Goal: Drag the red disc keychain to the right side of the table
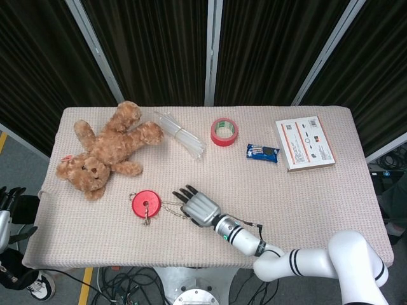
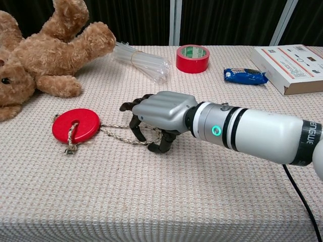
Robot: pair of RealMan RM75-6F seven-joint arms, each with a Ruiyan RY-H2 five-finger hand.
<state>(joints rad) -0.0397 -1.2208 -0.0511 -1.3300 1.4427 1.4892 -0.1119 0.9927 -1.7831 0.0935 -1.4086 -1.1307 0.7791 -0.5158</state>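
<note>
The red disc keychain lies flat on the left front part of the table, with its braided cord trailing to the right. My right hand sits palm down over the cord's right end. Only its index finger is curled down to the cord and the thumb tip rests on the cloth beside it, so the cord is hooked between them. My left hand hangs off the table's left edge, low down, fingers apart and holding nothing.
A teddy bear lies at the back left. A bundle of clear straws, a red tape roll, a blue snack packet and a white box lie along the back.
</note>
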